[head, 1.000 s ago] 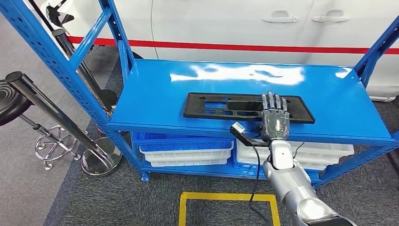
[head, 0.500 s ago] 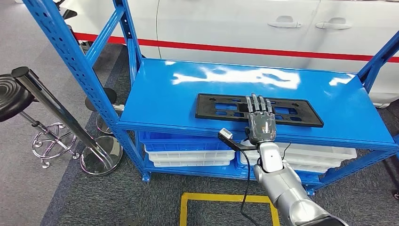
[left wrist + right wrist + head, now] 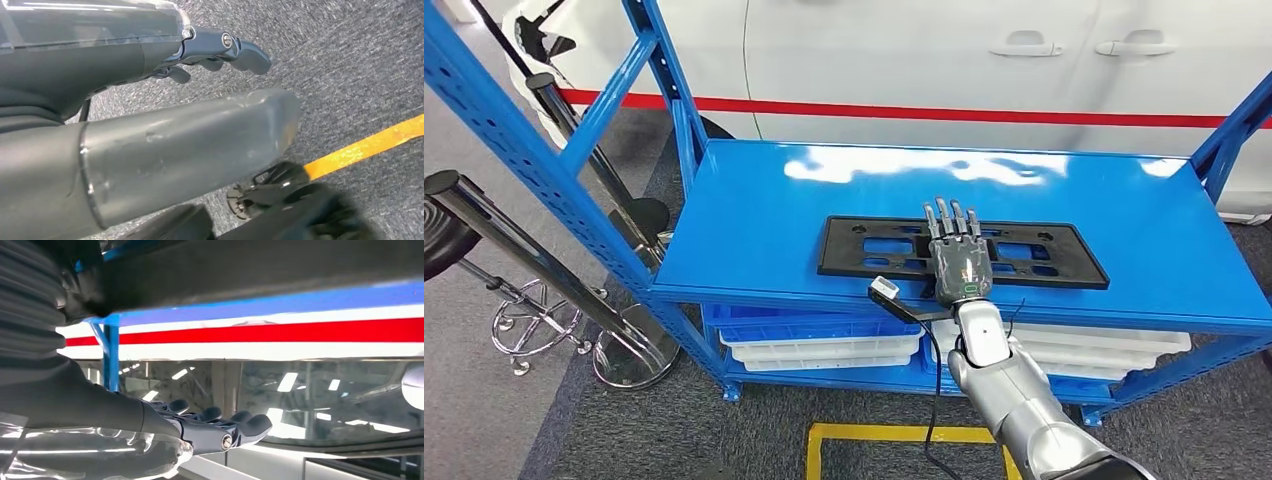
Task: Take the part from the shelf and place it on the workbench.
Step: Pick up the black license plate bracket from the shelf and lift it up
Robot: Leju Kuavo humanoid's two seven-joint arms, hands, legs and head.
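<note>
One black part [image 3: 964, 252] lies flat on the blue shelf top [image 3: 754, 215], closer to the front edge than the back. It is a long thin plate with cut-out holes, and its long side runs along the front edge, about in the middle of the shelf top.

I have my right hand [image 3: 958, 258] out over the middle of the part, palm down, with the fingers [image 3: 948, 221] straight, a little apart and pointing at the back edge. So the hand crosses the plate the short way, and the part sticks out far on both sides of it. I think the fingers are on it or just above it, but I cannot tell which. They are not wrapped around anything.

My left hand [image 3: 220, 50] hangs down over the grey floor [image 3: 350, 65], near one yellow floor line [image 3: 365, 146]. Its fingers are bent in a bit and hold nothing. It is far from the part, so the right hand is the one for this grab.

I count two stacks of white trays [image 3: 824, 340] on the shelf below.
</note>
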